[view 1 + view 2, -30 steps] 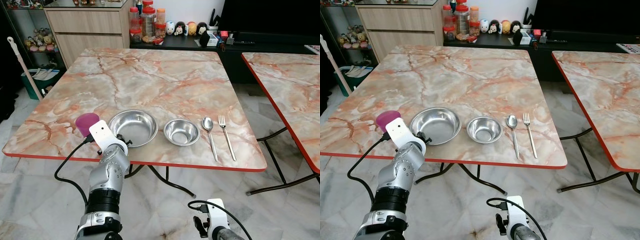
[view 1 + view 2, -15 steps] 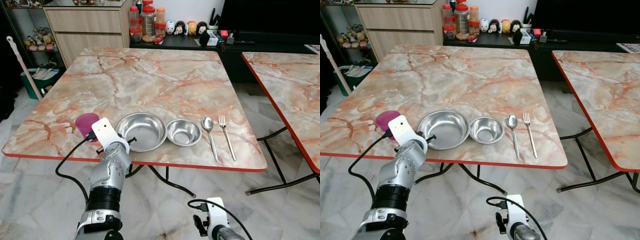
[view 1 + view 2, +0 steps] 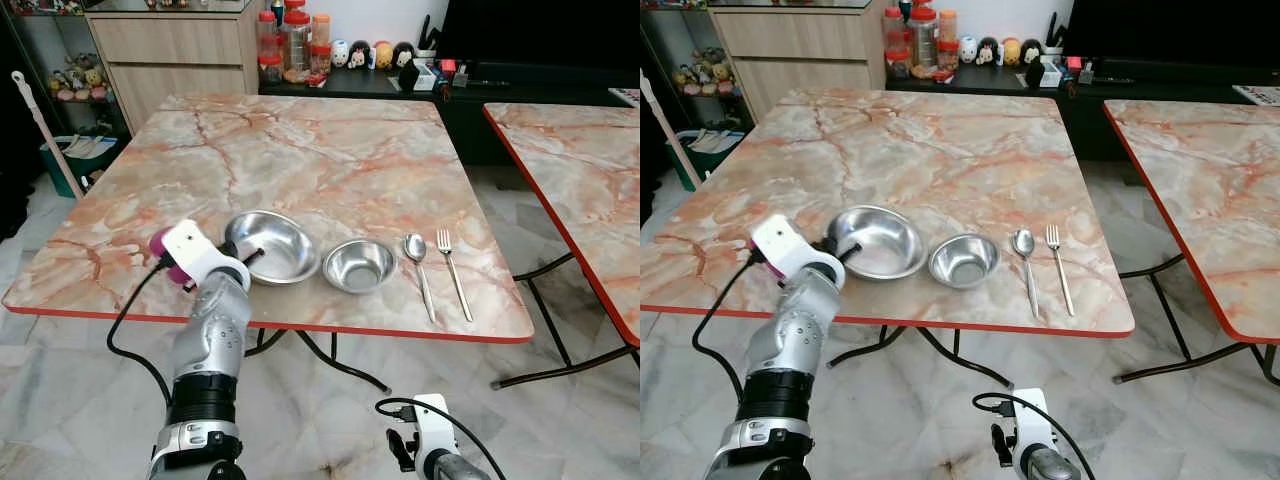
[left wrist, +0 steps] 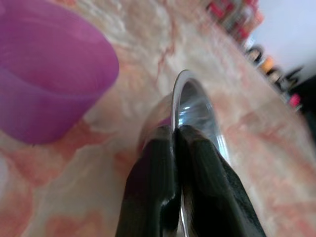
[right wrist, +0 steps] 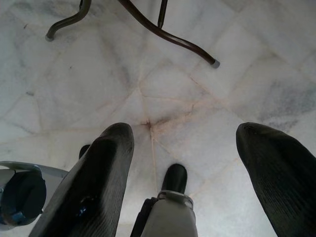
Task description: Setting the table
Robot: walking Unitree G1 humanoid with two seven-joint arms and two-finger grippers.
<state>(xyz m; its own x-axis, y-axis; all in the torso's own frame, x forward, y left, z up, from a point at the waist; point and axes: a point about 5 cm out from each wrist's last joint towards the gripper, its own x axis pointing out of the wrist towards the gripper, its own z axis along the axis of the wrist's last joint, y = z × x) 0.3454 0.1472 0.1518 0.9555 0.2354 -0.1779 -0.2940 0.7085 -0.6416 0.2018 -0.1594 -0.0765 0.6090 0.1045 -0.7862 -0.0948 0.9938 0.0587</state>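
Marble-patterned tabletop [image 3: 330, 150] is carrying the setting: the left claw [image 4: 174, 148] is pinching the rim of the large steel bowl [image 3: 272, 245], purple cup [image 4: 47, 89] just beside it, small bowl [image 3: 360, 265], spoon [image 3: 418, 262] and fork [image 3: 452, 272] lying beyond; the right claw [image 5: 197, 168] is hanging wide apart over the floor [image 5: 163, 74].

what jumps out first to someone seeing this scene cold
The left tool clamps the near rim of the large steel bowl at the marble table's front edge, beside a purple cup. To the right sit a smaller bowl, spoon and fork.
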